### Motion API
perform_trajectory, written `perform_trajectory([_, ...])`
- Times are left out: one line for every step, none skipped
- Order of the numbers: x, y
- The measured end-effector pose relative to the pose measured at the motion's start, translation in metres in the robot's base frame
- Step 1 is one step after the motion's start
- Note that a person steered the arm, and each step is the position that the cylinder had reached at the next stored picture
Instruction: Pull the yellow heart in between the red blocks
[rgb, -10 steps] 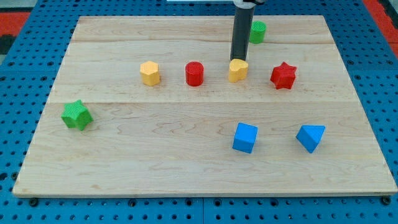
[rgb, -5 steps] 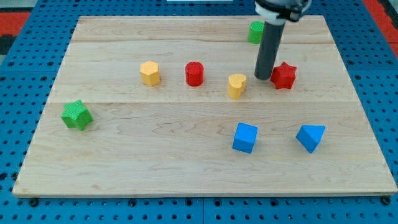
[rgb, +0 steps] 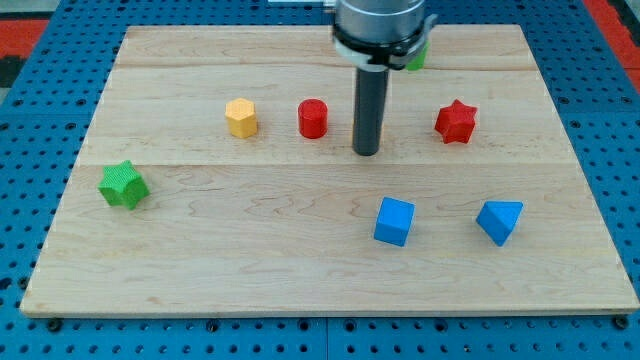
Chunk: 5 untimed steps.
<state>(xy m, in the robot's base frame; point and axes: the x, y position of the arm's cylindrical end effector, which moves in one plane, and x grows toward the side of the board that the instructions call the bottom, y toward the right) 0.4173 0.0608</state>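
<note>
My tip rests on the board between the red cylinder on its left and the red star on its right, a little below their line. The yellow heart does not show; the dark rod stands where it last was and appears to hide it. I cannot tell whether the tip touches it. The red cylinder and the red star stand apart, roughly level with each other.
A yellow hexagonal block stands left of the red cylinder. A green star is at the left edge. A blue cube and a blue wedge sit lower right. A green block peeks out behind the arm at the top.
The heart slid down from the top of the red blocks' line. My tip went right to the red star, then came back left and lower, now covering the heart.
</note>
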Motion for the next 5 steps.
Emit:
perform_trajectory([0.001,-0.006])
perform_trajectory([0.024,-0.021])
perform_trajectory([0.001,-0.04])
perform_trajectory([0.039,-0.045])
perform_trajectory([0.058,0.057])
